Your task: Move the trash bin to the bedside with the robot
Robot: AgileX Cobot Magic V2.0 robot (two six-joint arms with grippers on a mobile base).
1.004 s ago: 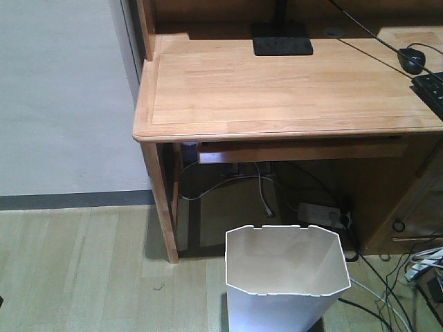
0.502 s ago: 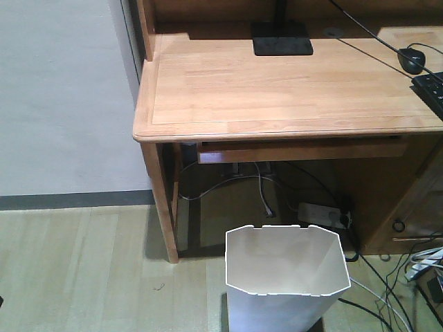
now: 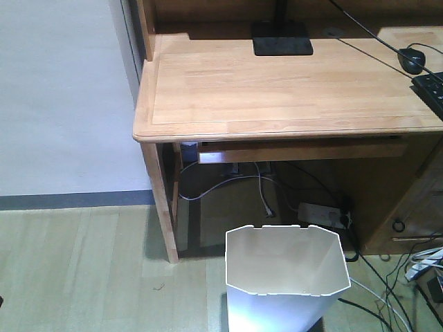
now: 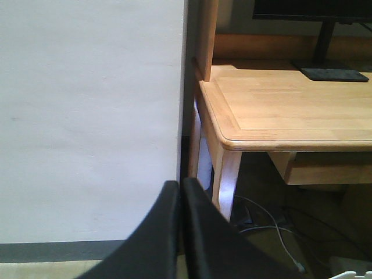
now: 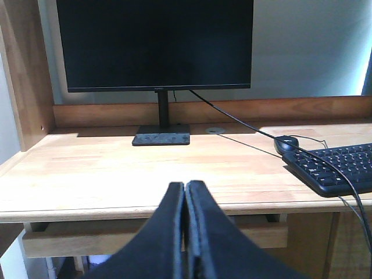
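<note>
Two grippers. Left gripper (image 4: 178,185): fingers pressed together, nothing held. Right gripper (image 5: 185,185): same, nothing held. One trash bin (image 3: 284,273) upright on floor, ahead of and below fingers, just short of surface (image 3: 277,83) front edge. Beyond right fingers on surface: one keyboard (image 5: 340,168), one mouse (image 5: 286,143), one monitor (image 5: 154,43).
</note>
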